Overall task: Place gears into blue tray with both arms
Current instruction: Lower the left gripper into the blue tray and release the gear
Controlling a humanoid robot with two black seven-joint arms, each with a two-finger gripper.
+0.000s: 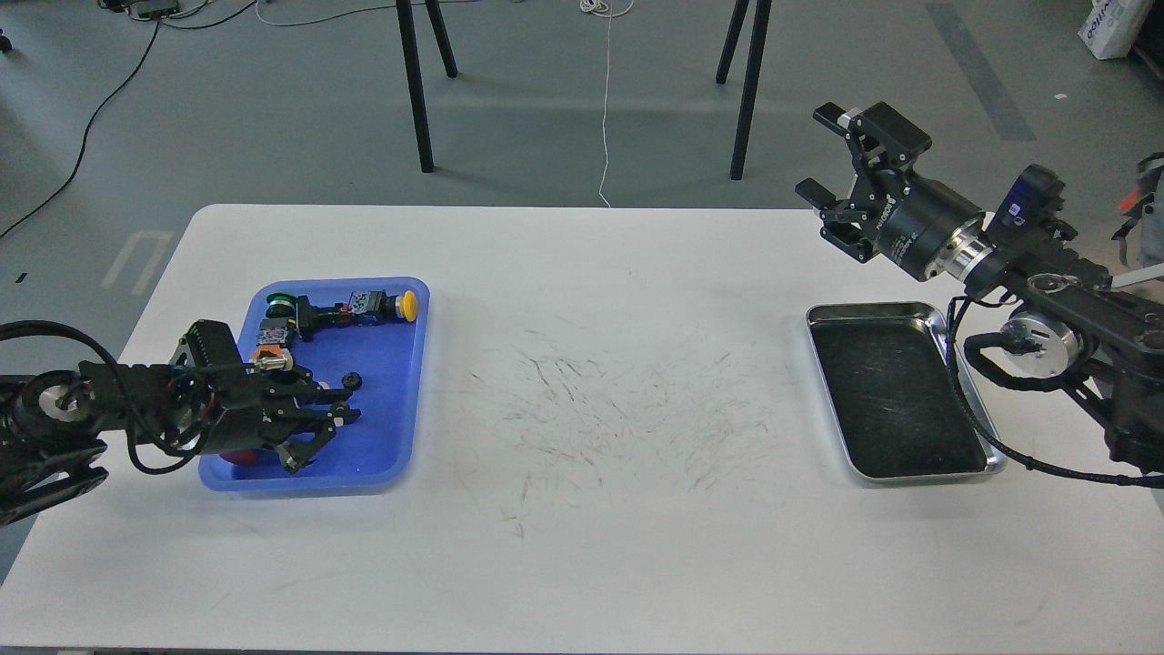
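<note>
White desk (582, 546), scuffed at centre; blue tray (400, 400) at left of the frame, silver tray (909, 314) with black lining at right, well apart. Left arm enters from the left edge; left gripper (318, 428) low over the lower half of the blue tray, jaws parted, nothing seen between them. One gear (351, 380) lies on the blue tray floor just above the left gripper, apart from its fingers; whether other gears are hidden under the gripper, cannot tell. Upper part of the blue tray holds a yellow-capped button (408, 305), a black part next to it, a green-ringed part (279, 301) and an orange block (271, 335). Right arm enters from the right edge; right gripper (823, 155) raised at upper right of the frame, above and beyond the silver tray; jaws wide, empty.
</note>
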